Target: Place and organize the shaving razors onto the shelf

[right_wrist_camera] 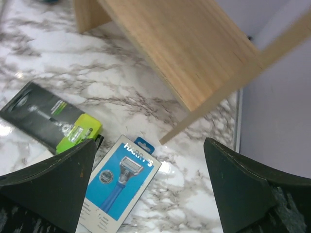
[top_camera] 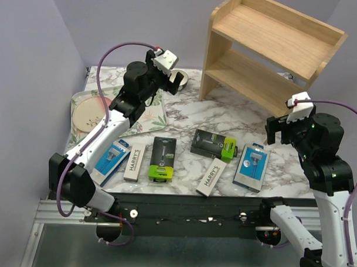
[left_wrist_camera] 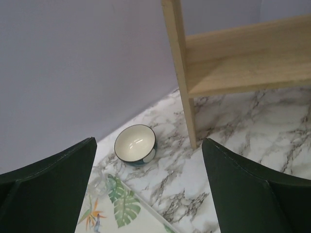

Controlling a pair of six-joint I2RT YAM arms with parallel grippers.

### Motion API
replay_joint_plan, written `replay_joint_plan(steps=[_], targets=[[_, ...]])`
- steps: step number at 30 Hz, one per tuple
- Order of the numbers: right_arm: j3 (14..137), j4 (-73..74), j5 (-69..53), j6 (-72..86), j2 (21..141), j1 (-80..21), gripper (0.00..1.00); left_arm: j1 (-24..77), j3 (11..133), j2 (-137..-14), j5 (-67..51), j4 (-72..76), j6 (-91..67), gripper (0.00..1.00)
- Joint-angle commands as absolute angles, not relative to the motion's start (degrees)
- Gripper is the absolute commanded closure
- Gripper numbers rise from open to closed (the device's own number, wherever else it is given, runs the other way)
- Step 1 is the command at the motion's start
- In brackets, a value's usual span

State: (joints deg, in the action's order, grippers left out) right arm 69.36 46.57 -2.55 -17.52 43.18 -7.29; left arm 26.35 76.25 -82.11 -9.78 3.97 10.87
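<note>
Several shaving razor packs lie flat in a row on the marble table. From left to right they are a blue pack (top_camera: 111, 158), a white HARRY'S box (top_camera: 134, 162), two black boxes with lime-green ends (top_camera: 163, 159) (top_camera: 213, 144), a second white box (top_camera: 211, 177) and a second blue pack (top_camera: 252, 166). The light-wood shelf (top_camera: 269, 49) stands at the back right with both tiers bare. My left gripper (top_camera: 170, 80) hangs open over the back left, facing the shelf's side panel (left_wrist_camera: 182, 73). My right gripper (right_wrist_camera: 150, 143) is open above the right blue pack (right_wrist_camera: 119, 182), holding nothing.
A floral tray (top_camera: 141, 111) with a cream round plate (top_camera: 87, 115) sits at the back left. A small teal bowl (left_wrist_camera: 135, 143) stands between the tray corner (left_wrist_camera: 121, 208) and the shelf. Lilac walls close in on the left and at the back.
</note>
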Motion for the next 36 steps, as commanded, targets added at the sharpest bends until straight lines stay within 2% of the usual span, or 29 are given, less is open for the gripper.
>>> replay_joint_plan(steps=[1,6,9,13,17,26,29,32,33,35,36], targets=[[70.05,49.83,13.63,-1.15,41.75,-6.95,0.00,26.46,78.57,-86.83,-8.16,14.49,6.33,0.02],[71.36,49.48,13.97,-0.18,43.67,-5.98,0.00,26.46,84.89,-94.37,-16.94,18.19,1.25,0.07],[75.14,51.06,15.03,-0.09,46.58,-5.98,0.00,26.54,91.39,-100.34,-18.10,17.58,-1.91,0.11],[76.46,52.29,18.18,1.74,47.63,-5.80,0.03,26.54,99.83,-107.91,-18.10,17.32,-3.34,0.14],[77.86,55.54,24.17,8.41,51.76,-1.34,0.00,26.37,112.28,-116.26,-18.89,13.90,-6.06,0.16],[75.24,52.12,19.34,11.61,56.94,2.37,0.00,27.86,124.17,-128.31,-18.11,15.38,-7.91,0.23],[73.57,49.23,18.55,10.20,57.66,2.37,0.01,28.04,127.42,-131.48,-15.56,17.31,-8.26,0.30],[72.34,45.27,19.33,8.71,58.01,2.46,0.02,28.65,129.55,-133.85,-14.94,18.19,-6.51,0.47],[72.25,44.05,19.86,7.48,58.44,2.46,0.02,29.00,129.29,-133.77,-14.42,18.98,-6.24,0.59],[71.90,40.53,20.74,5.81,58.97,2.46,0.02,29.27,127.28,-133.07,-12.39,19.77,-5.98,0.71],[71.89,39.65,21.35,4.67,59.58,2.46,0.02,29.35,126.22,-131.94,-12.39,20.73,-5.98,0.83]])
